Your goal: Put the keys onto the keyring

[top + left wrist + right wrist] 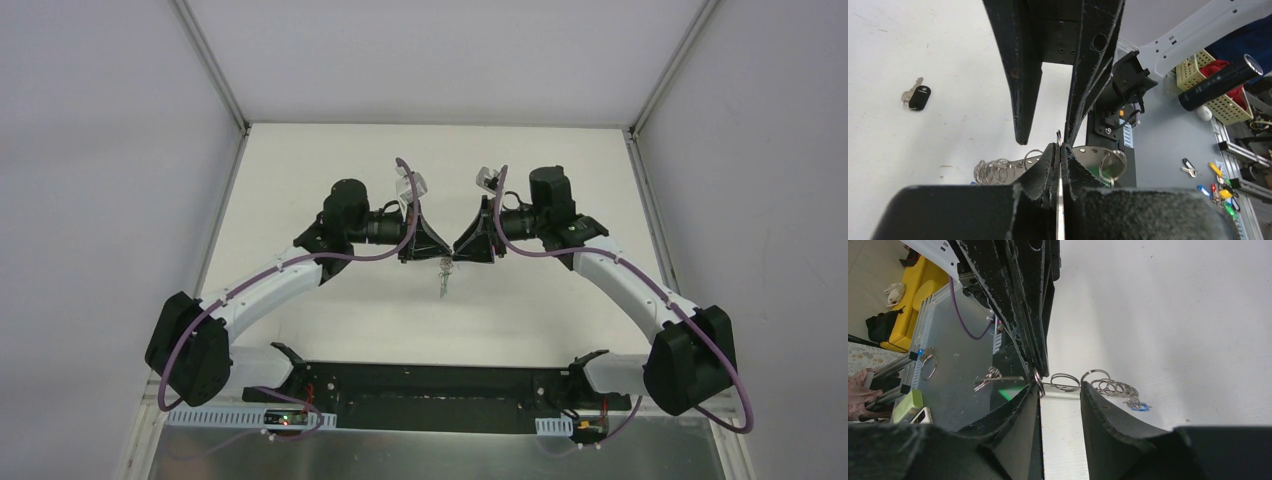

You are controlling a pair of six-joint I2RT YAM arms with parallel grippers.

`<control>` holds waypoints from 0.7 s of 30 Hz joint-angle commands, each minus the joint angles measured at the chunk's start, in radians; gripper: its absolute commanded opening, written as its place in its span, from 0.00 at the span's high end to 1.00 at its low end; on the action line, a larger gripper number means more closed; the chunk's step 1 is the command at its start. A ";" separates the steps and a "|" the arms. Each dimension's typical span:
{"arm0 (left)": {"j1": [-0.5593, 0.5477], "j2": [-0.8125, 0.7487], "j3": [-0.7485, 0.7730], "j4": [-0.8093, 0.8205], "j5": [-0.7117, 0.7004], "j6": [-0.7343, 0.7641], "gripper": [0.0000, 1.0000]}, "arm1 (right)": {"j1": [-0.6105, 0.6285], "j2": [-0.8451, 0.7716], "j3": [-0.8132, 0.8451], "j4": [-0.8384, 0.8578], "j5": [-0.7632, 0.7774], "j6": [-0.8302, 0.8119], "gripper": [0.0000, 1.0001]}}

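Observation:
My left gripper (1060, 147) is shut on one silvery ring of the keyring (998, 171), seen edge-on between its pads. The chain of rings trails off beside it, and the strap loop is not in view. In the top view the keyring (441, 276) hangs between the left gripper (428, 250) and the right gripper (462, 250), which meet tip to tip above the table's middle. My right gripper (1060, 387) is open, and one of its fingers (1030, 397) touches the held ring (1038, 381). A blue key head (1140, 406) shows at the chain's end. The black key (918, 97) lies alone on the table.
A green patch (1094, 173) shows behind the left fingers; I cannot tell what it is. Off the table lie a yellow basket (1198, 75), a black cylinder (1220, 82) and loose coloured keys (1218, 182). White walls close in the table (330, 320) on three sides.

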 commanded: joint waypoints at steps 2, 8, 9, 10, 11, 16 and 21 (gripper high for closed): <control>0.010 0.010 -0.008 0.144 -0.028 -0.080 1.00 | 0.007 0.002 0.020 0.051 -0.049 0.025 0.63; 0.010 0.023 -0.019 0.184 -0.034 -0.097 1.00 | 0.007 0.007 0.018 0.094 -0.049 0.056 0.84; 0.010 0.024 -0.022 0.189 -0.033 -0.097 1.00 | 0.007 0.007 0.019 0.094 -0.046 0.058 0.86; 0.010 0.025 -0.025 0.194 -0.031 -0.097 1.00 | 0.008 0.006 0.020 0.094 -0.045 0.058 0.88; 0.010 0.027 -0.028 0.196 -0.030 -0.097 1.00 | 0.008 0.005 0.020 0.093 -0.042 0.057 0.89; 0.010 0.026 -0.044 0.207 -0.022 -0.087 1.00 | 0.003 -0.002 0.022 0.072 -0.024 0.035 0.97; 0.016 0.013 -0.077 0.217 -0.007 -0.049 1.00 | 0.001 -0.006 0.051 -0.031 0.017 -0.044 1.00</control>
